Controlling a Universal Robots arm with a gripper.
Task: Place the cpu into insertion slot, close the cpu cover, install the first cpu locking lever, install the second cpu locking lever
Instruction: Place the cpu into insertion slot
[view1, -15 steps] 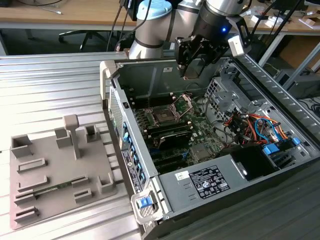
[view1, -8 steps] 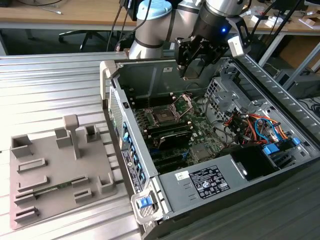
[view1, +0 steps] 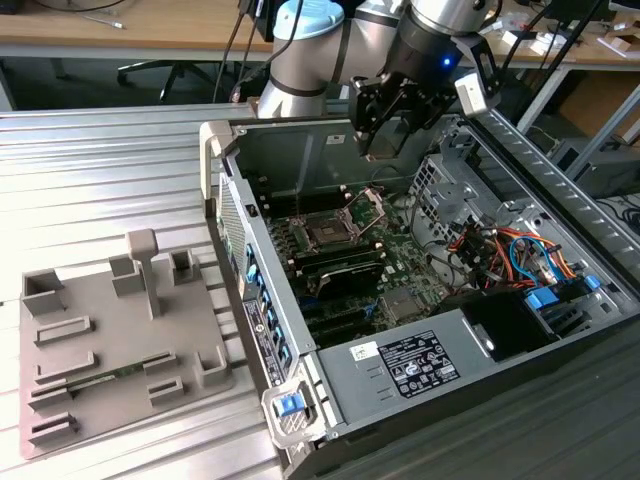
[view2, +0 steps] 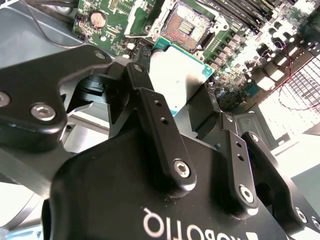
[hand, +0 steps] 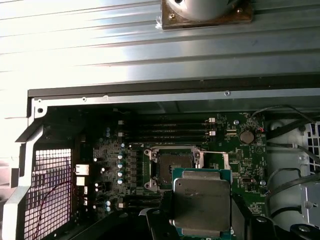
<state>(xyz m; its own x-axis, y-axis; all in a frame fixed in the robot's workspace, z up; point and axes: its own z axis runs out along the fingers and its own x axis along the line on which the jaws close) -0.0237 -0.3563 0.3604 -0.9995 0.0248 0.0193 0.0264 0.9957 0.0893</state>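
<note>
First step in hand: the gripper (view1: 385, 138) is clamped on the cpu (hand: 202, 202) by its edges, holding it above the open socket (hand: 175, 161), beside the raised cpu cover (view1: 368, 208). Seating it likely calls for squaring chip to socket.

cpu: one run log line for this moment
gripper shut on cpu | cpu aloft, not seated | socket empty | cpu cover open

Silver arm (view1: 300, 85), pale-blue joint cap (view1: 305, 20), black screw-studded pincer (view2: 174, 86).
</note>
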